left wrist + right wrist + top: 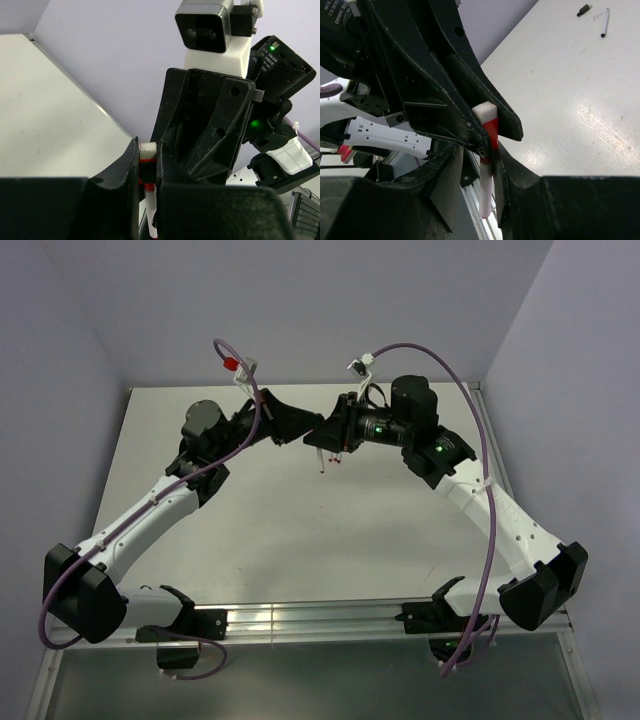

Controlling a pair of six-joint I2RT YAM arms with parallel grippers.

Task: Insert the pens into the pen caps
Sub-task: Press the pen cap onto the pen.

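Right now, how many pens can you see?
2. One pen hangs in the left claw, between the right claw's parted fingers. The other pen lies on the table near a black cap. More may be hidden behind the arms.

The table (300,530) is flat and pale, a whitish grey, with little dark specks and faint scuff marks on it. A silver metal rail (330,620) runs along its near edge, at 6 o'clock in the top view. In the right wrist view, up at 1 o'clock, a small white pen (604,22) with a dark tip lies on the table. A tiny black cap (583,9) lies near it, at 10 o'clock from the pen, not touching it
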